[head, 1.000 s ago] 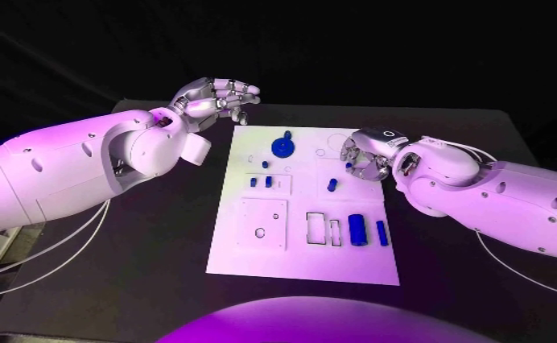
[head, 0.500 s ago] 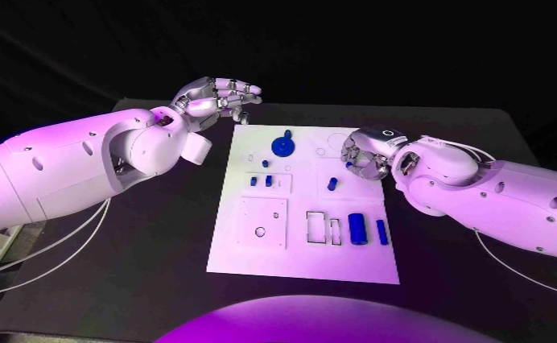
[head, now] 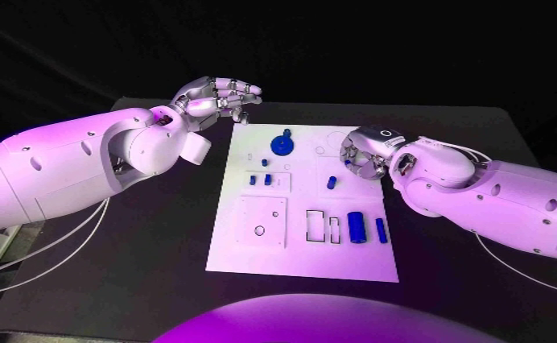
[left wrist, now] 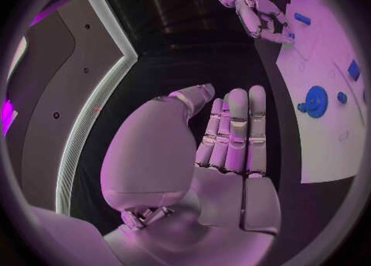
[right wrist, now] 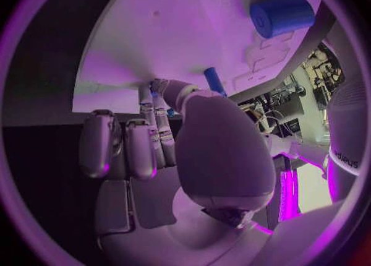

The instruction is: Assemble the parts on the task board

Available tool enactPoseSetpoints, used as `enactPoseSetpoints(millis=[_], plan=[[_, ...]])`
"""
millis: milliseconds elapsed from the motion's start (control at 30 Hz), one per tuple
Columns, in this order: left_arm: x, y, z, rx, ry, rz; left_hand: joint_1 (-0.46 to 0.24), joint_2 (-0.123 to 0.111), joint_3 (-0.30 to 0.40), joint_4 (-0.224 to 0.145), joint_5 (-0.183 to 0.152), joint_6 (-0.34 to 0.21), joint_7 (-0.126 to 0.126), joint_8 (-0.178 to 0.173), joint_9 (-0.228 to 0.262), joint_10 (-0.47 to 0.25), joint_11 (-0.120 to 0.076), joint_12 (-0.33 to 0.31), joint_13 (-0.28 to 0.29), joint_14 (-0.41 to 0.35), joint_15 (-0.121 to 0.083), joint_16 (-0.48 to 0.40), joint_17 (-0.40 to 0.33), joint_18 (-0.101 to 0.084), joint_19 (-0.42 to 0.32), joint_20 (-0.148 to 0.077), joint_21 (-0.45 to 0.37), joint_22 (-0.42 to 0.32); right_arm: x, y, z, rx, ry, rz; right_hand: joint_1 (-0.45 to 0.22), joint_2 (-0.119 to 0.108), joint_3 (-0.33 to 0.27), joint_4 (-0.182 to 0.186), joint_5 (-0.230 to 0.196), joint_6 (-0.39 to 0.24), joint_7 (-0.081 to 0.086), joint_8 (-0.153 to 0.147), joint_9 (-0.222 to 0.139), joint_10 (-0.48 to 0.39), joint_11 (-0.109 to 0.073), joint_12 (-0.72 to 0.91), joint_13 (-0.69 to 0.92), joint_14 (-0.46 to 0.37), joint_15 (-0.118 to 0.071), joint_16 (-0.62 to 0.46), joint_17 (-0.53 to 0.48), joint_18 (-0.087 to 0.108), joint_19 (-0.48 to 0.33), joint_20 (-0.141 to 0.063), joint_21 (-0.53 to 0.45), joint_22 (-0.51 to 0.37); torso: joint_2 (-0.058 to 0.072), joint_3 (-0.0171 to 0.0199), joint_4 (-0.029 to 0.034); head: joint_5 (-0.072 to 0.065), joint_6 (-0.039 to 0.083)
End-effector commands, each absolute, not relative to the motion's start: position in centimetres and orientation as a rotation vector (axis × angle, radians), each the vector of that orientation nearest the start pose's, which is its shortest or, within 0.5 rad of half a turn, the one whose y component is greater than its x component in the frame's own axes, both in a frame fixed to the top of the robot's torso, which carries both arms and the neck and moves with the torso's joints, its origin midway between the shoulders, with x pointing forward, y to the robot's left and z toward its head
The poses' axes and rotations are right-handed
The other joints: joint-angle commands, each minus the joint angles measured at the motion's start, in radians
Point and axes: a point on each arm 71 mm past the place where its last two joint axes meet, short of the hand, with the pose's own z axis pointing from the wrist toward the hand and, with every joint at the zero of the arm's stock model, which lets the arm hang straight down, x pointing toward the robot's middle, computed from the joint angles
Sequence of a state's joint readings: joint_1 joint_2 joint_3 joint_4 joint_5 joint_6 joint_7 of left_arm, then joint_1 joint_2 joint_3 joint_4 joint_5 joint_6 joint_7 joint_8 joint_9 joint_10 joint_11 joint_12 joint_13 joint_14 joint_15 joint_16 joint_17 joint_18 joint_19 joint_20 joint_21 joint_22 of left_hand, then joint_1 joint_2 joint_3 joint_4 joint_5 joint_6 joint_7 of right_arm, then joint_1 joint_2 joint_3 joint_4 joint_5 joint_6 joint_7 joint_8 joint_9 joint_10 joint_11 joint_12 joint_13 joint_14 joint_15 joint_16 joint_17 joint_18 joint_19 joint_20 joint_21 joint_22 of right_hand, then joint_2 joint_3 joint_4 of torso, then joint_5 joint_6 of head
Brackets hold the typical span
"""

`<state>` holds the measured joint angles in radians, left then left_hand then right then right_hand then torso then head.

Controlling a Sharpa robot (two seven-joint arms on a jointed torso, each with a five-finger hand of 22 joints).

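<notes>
While left robot hand (head: 218, 101) hovers, right robot hand (head: 363, 152) is just above task board (head: 304, 262).

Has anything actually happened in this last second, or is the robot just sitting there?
Only a little. The right hand has closed slightly over the task board's right edge, by the small blue part beside it; whether it holds anything cannot be told. The left hand has stayed raised beyond the board's far left corner, fingers curled on nothing. The blue parts lie where they were.

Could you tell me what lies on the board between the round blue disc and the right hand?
In the head view, only bare white task board separates the round blue disc from the right hand, apart from faint circular outlines on its surface.
</notes>
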<state>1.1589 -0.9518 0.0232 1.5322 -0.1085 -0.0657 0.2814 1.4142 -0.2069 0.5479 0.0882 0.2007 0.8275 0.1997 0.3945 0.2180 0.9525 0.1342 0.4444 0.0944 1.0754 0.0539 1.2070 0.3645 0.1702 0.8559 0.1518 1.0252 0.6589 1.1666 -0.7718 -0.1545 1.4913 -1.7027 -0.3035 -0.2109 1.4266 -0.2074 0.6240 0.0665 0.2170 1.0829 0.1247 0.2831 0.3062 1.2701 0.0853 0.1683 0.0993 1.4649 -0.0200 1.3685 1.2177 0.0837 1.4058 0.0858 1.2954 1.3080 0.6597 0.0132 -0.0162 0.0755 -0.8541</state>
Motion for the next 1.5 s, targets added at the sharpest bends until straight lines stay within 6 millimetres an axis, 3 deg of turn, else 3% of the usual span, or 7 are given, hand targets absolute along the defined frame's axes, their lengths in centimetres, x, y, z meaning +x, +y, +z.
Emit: enactPoseSetpoints(millis=[33,467,1000,1233,1500], plan=[[47.9,24.3,-17.6,-1.014,1.604,-1.634,-0.007,0.001,-0.003,-0.003,0.003,-0.009,0.001,-0.005,-0.002,-0.007,-0.001,0.006,0.002,0.005,0.002,-0.004,-0.002,0.014,0.002,0.000,-0.004,-0.001,46.3,-17.7,-24.6,-0.400,1.724,0.445,-0.002,0.013,0.046,-0.037,0.002,0.008,-0.001,0.008,0.005,0.049,-0.038,-0.001,0.042,0.048,-0.009,0.005,-0.002,-0.013,-0.001,-0.009,0.006,0.062,0.000,-0.0002,-0.0001,-0.001,0.000],[48.0,24.4,-17.6,-1.013,1.599,-1.628,-0.005,0.002,-0.003,-0.005,0.004,-0.010,0.002,-0.005,-0.002,-0.009,-0.001,0.006,0.002,0.005,0.002,-0.004,-0.002,0.014,0.003,0.000,-0.004,-0.002,45.8,-17.7,-24.0,-0.382,1.678,0.478,-0.015,0.009,0.059,-0.049,0.001,0.011,-0.004,0.014,0.015,0.057,-0.041,-0.004,0.049,0.048,-0.011,0.009,-0.003,-0.014,0.000,-0.011,0.011,0.068,-0.001,-0.0003,-0.0008,-0.001,0.002],[48.1,24.4,-17.7,-1.007,1.603,-1.621,-0.008,-0.001,-0.005,-0.008,0.005,-0.021,0.006,-0.008,-0.003,-0.022,0.003,0.008,0.002,0.004,0.005,-0.005,-0.003,0.014,0.004,0.003,-0.007,-0.004,45.2,-17.9,-21.8,-0.359,1.639,0.515,-0.021,0.007,0.063,-0.052,0.001,0.012,-0.004,0.016,0.019,0.059,-0.041,-0.005,0.051,0.048,-0.011,0.010,-0.003,-0.014,0.001,-0.011,0.013,0.070,-0.001,-0.0006,-0.0006,-0.002,0.009],[48.1,24.2,-17.8,-1.003,1.605,-1.624,-0.008,-0.001,-0.005,-0.009,0.005,-0.023,0.007,-0.009,-0.003,-0.024,0.004,0.008,0.002,0.004,0.006,-0.005,-0.003,0.014,0.005,0.003,-0.007,-0.004,43.6,-16.0,-21.0,-0.379,1.625,0.593,-0.023,0.006,0.064,-0.053,0.001,0.012,-0.004,0.016,0.021,0.060,-0.042,-0.006,0.052,0.048,-0.011,0.010,-0.005,-0.014,0.000,-0.011,0.011,0.069,-0.002,0.0009,-0.0015,0.002,0.012],[48.2,24.0,-17.9,-1.001,1.606,-1.629,-0.009,-0.001,-0.006,-0.009,0.005,-0.025,0.007,-0.009,-0.003,-0.027,0.004,0.008,0.002,0.004,0.006,-0.005,-0.003,0.014,0.005,0.004,-0.008,-0.005,41.1,-12.3,-20.1,-0.425,1.596,0.725,-0.024,0.006,0.064,-0.053,0.001,0.012,-0.004,0.016,0.021,0.060,-0.042,-0.007,0.052,0.048,-0.011,0.009,-0.006,-0.013,-0.002,-0.011,0.008,0.067,-0.002,0.0002,-0.0001,0.019,0.012]])
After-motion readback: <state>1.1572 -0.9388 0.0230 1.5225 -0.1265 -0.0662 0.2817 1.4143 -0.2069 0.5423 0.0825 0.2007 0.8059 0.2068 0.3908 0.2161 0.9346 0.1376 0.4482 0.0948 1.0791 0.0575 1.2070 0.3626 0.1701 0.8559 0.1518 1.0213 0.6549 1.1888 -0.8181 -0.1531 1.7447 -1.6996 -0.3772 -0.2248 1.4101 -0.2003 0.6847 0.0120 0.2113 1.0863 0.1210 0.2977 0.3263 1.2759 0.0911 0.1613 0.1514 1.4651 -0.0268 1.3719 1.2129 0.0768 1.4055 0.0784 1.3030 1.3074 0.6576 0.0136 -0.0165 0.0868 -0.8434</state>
